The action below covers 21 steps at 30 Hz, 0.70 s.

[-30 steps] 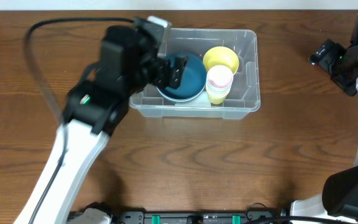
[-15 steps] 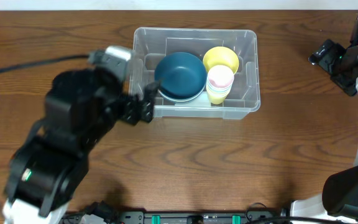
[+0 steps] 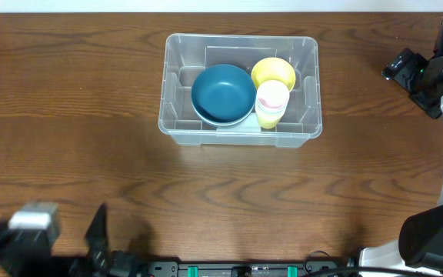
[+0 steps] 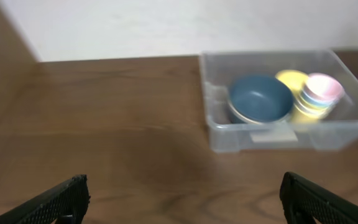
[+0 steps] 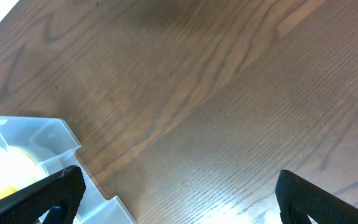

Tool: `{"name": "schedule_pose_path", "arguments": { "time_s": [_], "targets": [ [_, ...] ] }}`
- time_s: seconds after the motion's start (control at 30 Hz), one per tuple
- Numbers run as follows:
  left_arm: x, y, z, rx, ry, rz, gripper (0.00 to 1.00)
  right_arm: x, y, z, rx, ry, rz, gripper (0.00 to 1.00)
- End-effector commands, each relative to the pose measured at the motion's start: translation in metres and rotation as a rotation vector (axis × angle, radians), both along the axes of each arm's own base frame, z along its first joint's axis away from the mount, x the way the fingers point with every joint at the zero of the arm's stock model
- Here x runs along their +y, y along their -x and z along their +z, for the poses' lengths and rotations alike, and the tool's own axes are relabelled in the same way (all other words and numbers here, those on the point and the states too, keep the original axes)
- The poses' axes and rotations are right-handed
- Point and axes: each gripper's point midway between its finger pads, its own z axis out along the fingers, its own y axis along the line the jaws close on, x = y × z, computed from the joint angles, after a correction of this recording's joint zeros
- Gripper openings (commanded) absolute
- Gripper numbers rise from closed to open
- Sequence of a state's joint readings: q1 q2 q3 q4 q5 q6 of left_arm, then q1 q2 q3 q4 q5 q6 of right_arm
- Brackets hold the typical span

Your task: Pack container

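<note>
- While both arms are away from it, one container (image 3: 174,100) stands on the worktop (image 3: 283,200), toward the far edge and near the middle.
- Inside it I count one big dark blue bowl (image 3: 223,92), and a paler rim shows under this bowl.
- I count also one yellow bowl (image 3: 274,71) at the far right of the container, and one stack of bowls (image 3: 271,104) with a pink one on top, touching the yellow bowl.
- How many bowls the stack has, I cannot tell.
- At the near left corner the left hand (image 4: 184,180) is high and blurred from above; its two fingers are wide apart and hold nothing.
- To the right of the container, not touching it, the right hand (image 5: 179,180) has its two fingers spread too, and it is empty.
</note>
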State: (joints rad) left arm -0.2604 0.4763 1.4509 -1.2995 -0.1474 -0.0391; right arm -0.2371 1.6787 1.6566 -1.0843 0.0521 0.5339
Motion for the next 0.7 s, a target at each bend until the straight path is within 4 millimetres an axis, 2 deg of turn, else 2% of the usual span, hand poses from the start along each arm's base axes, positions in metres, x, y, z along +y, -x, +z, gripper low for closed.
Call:
{"name": "schedule_pose_path", "arguments": {
  "time_s": [0.0, 0.13, 0.27, 0.37, 0.43, 0.67],
  "targets": [
    [0.013, 0.027, 0.005, -0.093, 0.064, 0.097, 0.98, 0.000, -0.002, 0.002, -0.006, 0.000, -0.007, 0.99],
    [0.009, 0.048, -0.002, -0.175, 0.102, 0.114, 0.98, 0.000, -0.002, 0.002, -0.006, 0.000, -0.006, 0.99],
    [0.008, 0.044, -0.019, -0.214, 0.158, 0.156, 0.98, 0.000, -0.002, 0.002, -0.006, 0.000, -0.006, 0.99],
    [0.007, 0.026, -0.043, -0.204, 0.232, 0.196, 0.98, 0.000, -0.002, 0.002, -0.006, 0.000, -0.007, 0.99],
    [0.004, 0.007, -0.056, -0.218, 0.268, 0.192, 0.98, 0.000, -0.002, 0.002, -0.006, 0.000, -0.007, 0.99],
    [-0.004, -0.063, -0.072, -0.377, 0.302, 0.129, 0.98, 0.000, -0.002, 0.002, -0.006, 0.000, -0.007, 0.99]
  ]
}}
